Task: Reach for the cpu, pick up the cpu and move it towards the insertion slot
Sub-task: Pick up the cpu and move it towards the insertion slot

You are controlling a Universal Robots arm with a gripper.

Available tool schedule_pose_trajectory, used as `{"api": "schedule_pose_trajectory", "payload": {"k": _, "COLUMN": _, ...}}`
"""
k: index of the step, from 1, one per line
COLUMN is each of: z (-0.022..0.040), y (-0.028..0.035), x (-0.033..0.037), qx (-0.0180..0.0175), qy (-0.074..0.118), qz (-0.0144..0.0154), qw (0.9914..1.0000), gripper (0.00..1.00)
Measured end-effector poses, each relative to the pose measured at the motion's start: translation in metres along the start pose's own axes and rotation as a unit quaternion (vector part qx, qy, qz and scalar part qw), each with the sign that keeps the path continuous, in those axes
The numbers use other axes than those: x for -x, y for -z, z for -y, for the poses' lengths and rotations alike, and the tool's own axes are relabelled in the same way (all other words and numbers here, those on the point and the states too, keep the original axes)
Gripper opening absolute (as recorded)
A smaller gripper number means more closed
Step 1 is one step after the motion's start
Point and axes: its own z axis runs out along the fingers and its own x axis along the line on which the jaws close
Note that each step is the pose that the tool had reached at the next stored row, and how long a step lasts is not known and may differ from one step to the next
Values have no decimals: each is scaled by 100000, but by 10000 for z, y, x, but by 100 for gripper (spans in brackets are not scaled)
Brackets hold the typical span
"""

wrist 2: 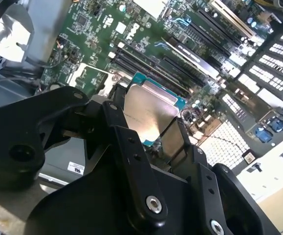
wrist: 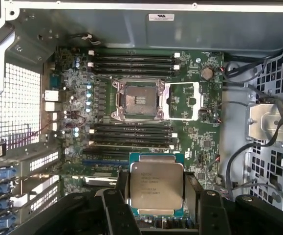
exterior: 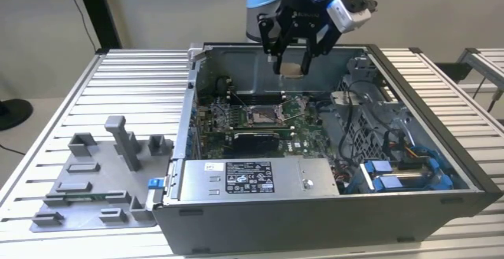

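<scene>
Your gripper (exterior: 292,70) is clamped on the cpu (wrist: 155,185) by its edges, hanging above the open case with the insertion slot (wrist: 138,99) below — any slip or tilt in that thin hold could drop it onto the green board (wrist: 200,139).

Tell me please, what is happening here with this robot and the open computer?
One robot arm holds the cpu in its gripper, shut on the chip's two sides. It hangs in the air above the open computer case, over the motherboard. The insertion slot lies open and empty below, apart from the chip, so the cpu is not yet placed. A grey fixture plate stands on the table at the exterior view's left.
</scene>
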Motion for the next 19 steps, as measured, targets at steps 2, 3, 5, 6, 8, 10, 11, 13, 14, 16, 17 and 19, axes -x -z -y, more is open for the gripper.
{"api": "schedule_pose_trajectory", "payload": {"k": 2, "z": -36, "y": -6, "x": 2, "qx": 6, "qy": -2, "qz": 2, "qw": 100000, "gripper": 0}}
{"api": "schedule_pose_trajectory", "payload": {"k": 3, "z": -58, "y": -10, "x": 2, "qx": 3, "qy": 4, "qz": 1, "qw": 100000, "gripper": 0}}
{"api": "schedule_pose_trajectory", "payload": {"k": 5, "z": -106, "y": -19, "x": 3, "qx": 7, "qy": 2, "qz": 3, "qw": 100000, "gripper": 0}}
{"api": "schedule_pose_trajectory", "payload": {"k": 6, "z": -130, "y": -23, "x": 3, "qx": 4, "qy": 1, "qz": 2, "qw": 100000, "gripper": 0}}
{"api": "schedule_pose_trajectory", "payload": {"k": 8, "z": -173, "y": -30, "x": 3, "qx": 1, "qy": 0, "qz": 1, "qw": 100000, "gripper": 0}}
{"api": "schedule_pose_trajectory", "payload": {"k": 10, "z": -212, "y": -38, "x": 4, "qx": -1, "qy": 1, "qz": 0, "qw": 100000, "gripper": 0}}
{"api": "schedule_pose_trajectory", "payload": {"k": 11, "z": -226, "y": -42, "x": 4, "qx": -5, "qy": 2, "qz": -4, "qw": 100000, "gripper": 0}}
{"api": "schedule_pose_trajectory", "payload": {"k": 13, "z": -243, "y": -51, "x": 4, "qx": 8, "qy": 0, "qz": 4, "qw": 100000, "gripper": 0}}
{"api": "schedule_pose_trajectory", "payload": {"k": 14, "z": -250, "y": -55, "x": 3, "qx": 0, "qy": 0, "qz": -1, "qw": 100000, "gripper": 0}}
{"api": "schedule_pose_trajectory", "payload": {"k": 16, "z": -270, "y": -67, "x": -1, "qx": 7, "qy": 1, "qz": 0, "qw": 100000, "gripper": 0}}
{"api": "schedule_pose_trajectory", "payload": {"k": 17, "z": -282, "y": -74, "x": -4, "qx": 6, "qy": 2, "qz": 0, "qw": 100000, "gripper": 0}}
{"api": "schedule_pose_trajectory", "payload": {"k": 19, "z": -310, "y": -89, "x": -12, "qx": 7, "qy": 2, "qz": 1, "qw": 100000, "gripper": 0}}
